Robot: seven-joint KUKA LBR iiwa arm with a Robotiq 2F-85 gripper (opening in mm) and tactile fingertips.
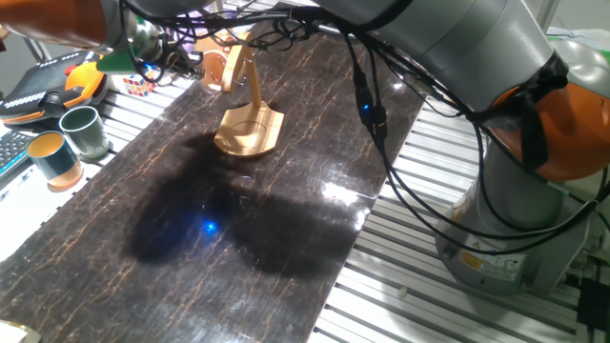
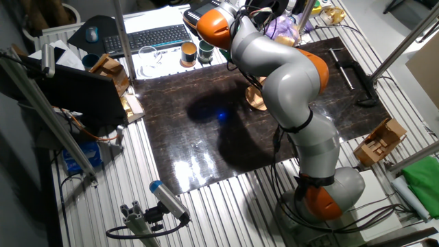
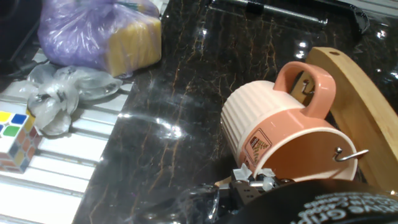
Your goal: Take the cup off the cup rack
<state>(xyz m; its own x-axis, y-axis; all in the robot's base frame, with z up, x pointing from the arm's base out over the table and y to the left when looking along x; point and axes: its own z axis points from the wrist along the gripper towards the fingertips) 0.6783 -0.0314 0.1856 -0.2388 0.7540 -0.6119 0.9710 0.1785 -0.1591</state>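
The salmon-pink cup [image 3: 273, 134] hangs by its handle [image 3: 308, 81] on the curved arm of the light wooden cup rack [image 3: 357, 115], tilted with its pink inside facing the hand camera. In one fixed view the cup [image 1: 213, 69] hangs at the top of the rack's arm, above the leaf-shaped base [image 1: 250, 131]. My gripper [image 3: 251, 180] is right at the cup's lower rim. Only a small metal part of it shows, so I cannot tell how the fingers stand. In the other fixed view the arm hides the cup, and part of the rack's base [image 2: 256, 100] shows.
A dark green cup [image 1: 84, 130] and a teal cup with tan inside [image 1: 52, 157] stand left of the dark mat. A Rubik's cube [image 3: 13, 142], crumpled clear plastic [image 3: 65, 93] and a purple bag [image 3: 102, 34] lie left of the rack. A keyboard [image 2: 147, 36] is beyond.
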